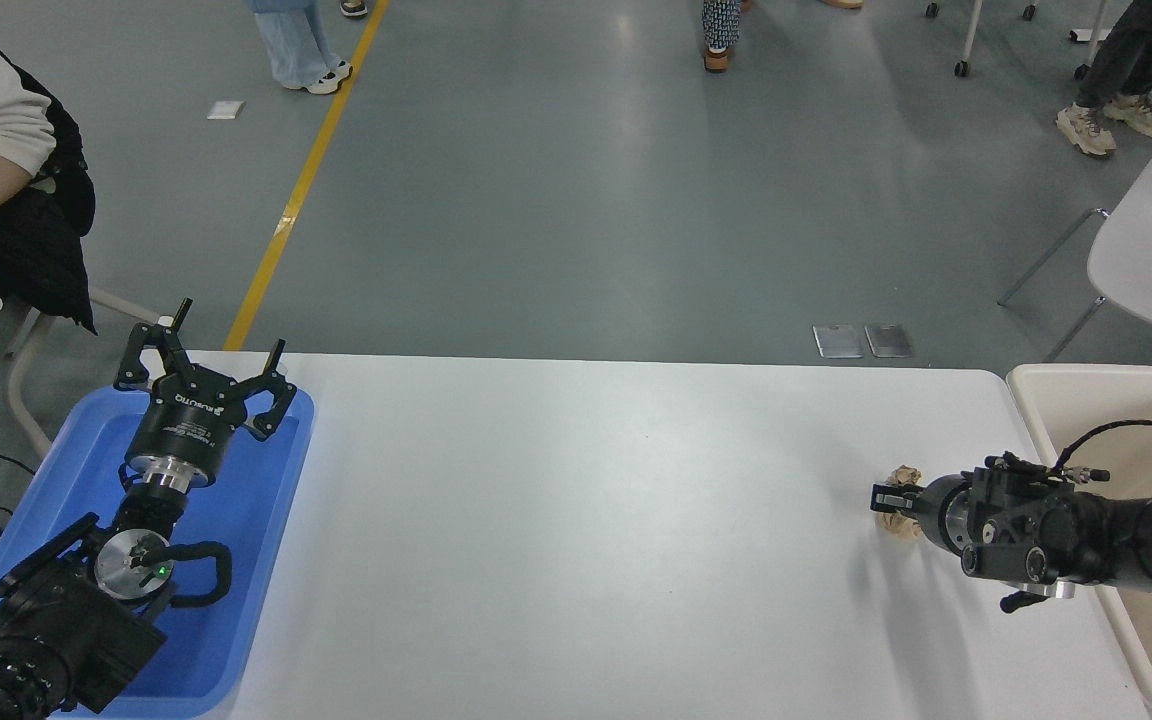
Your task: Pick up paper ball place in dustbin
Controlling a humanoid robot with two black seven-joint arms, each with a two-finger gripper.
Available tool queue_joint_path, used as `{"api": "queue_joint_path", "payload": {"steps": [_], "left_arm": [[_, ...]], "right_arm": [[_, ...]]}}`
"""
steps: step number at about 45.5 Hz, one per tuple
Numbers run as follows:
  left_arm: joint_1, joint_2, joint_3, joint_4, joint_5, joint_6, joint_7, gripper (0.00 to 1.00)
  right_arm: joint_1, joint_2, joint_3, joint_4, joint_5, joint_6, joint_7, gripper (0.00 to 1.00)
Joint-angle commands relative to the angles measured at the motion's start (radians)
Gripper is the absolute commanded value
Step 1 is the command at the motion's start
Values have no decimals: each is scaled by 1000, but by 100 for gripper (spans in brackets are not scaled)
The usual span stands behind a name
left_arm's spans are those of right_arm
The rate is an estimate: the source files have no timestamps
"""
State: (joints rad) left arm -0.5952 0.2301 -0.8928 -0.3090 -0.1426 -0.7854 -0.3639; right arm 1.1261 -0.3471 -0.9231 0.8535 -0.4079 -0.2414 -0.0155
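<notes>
White table: paper ball under/between R jaws, touching; clamp state can't tell. L jaws apart.

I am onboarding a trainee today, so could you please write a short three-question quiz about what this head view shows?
1. True or false: the paper ball already lies inside the dustbin.
2. Multiple choice: the left gripper is parked over A) the blue tray, B) the dustbin, C) the floor.
3. Short answer: on which side of the white table does the dustbin stand, as the robot sees it?

Key:
1. False. The ball is on the table, at the tip of the right gripper, which covers much of it.
2. A.
3. At the right edge.
</notes>
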Motion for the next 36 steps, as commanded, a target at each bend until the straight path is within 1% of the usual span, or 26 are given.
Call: {"api": "queue_joint_path", "payload": {"steps": [1, 6, 14, 23, 28, 36], "left_arm": [[-1, 0, 0, -1, 0, 0, 0, 100], [0, 0, 0, 1, 0, 0, 0, 100], [-1, 0, 0, -1, 0, 0, 0, 100], [0, 0, 0, 1, 0, 0, -1, 100], [0, 0, 0, 1, 0, 0, -1, 100], [0, 0, 0, 1, 0, 0, -1, 100]], "right_arm": [[168, -98, -83, 192, -17, 5, 0, 0], [314, -154, -131, 349, -19, 60, -1, 0], [570, -202, -213, 496, -5, 250, -1, 0], [834, -245, -293, 533, 0, 477, -3, 0], [966, -283, -322, 533, 0, 573, -3, 0], [1176, -285, -408, 536, 0, 700, -3, 0]]}}
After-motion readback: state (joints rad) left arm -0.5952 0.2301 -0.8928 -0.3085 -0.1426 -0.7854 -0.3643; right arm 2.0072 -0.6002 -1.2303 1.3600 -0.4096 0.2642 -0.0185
